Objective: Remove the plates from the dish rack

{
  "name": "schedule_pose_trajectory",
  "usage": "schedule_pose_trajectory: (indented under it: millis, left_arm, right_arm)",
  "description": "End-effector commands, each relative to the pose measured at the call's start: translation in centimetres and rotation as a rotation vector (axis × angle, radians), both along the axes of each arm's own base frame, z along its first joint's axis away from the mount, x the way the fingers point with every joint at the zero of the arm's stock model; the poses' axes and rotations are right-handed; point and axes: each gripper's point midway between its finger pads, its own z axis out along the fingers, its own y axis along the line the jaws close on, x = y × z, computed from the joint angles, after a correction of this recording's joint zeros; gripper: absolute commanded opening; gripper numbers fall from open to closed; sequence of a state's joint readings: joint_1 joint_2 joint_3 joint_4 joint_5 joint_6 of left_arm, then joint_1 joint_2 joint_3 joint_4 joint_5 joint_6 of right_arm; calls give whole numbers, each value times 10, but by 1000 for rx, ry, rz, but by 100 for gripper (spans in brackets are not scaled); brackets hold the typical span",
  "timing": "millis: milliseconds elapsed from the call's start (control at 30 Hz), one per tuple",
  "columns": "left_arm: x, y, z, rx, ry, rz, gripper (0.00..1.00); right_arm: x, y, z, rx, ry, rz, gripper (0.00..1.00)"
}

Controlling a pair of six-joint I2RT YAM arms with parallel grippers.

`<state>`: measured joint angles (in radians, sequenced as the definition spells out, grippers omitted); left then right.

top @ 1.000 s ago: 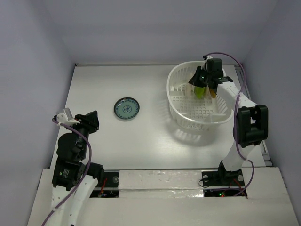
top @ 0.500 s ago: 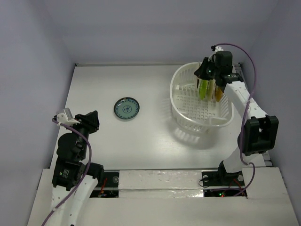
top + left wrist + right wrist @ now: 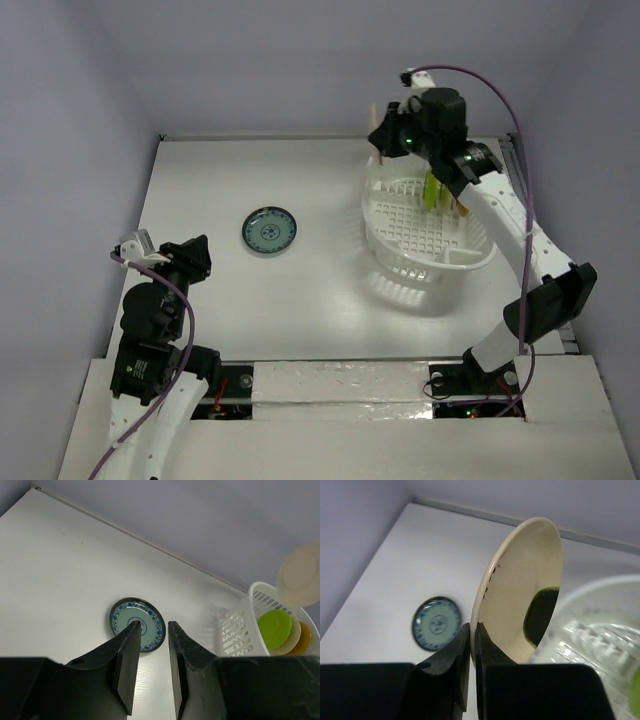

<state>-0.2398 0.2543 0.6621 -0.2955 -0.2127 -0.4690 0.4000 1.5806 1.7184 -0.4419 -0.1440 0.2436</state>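
- The worktop has open room between the teal plate and the dish rack.
- The dish rack sits far right, with the lime green plate upright inside.
- The right claw, clenched on the cream plate, has risen from inside the rack to above its far-left rim.
- The left claw is released, near left.

Dish rack: white lattice basket, far right
Teal plate: flat, well left of it
Cream plate: on edge, raised above it
Lime plate: upright inside it
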Motion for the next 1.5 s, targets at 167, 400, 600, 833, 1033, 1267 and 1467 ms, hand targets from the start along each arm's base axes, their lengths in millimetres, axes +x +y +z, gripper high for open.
schedule_pose_trajectory:
  millis: [167,400,600,833,1033,1267,1467]
  left_arm:
    - [0,8,10,-10,-41,42,26]
    - [-4,15,13,-21,-48,75,25]
    - [-5,16,13,-24,-47,82,25]
    - [-5,17,13,-28,-45,90,25]
    - [-5,17,13,-30,-47,90,26]
    - [-5,17,12,-31,-44,90,26]
    - [-5,17,12,-32,-44,90,26]
  right_arm:
    - [-40,163,-44,-225,-12,299,0]
    - [-48,239,-95,-374,-34,436,0]
    - [-54,275,-143,-473,-33,486,0]
    - [-58,287,-213,-624,-6,470,0]
    - [-65,290,-213,-580,-7,461,31]
    - [-63,278,-182,-558,-40,400,44]
    - [-59,241,-124,-485,-98,256,42]
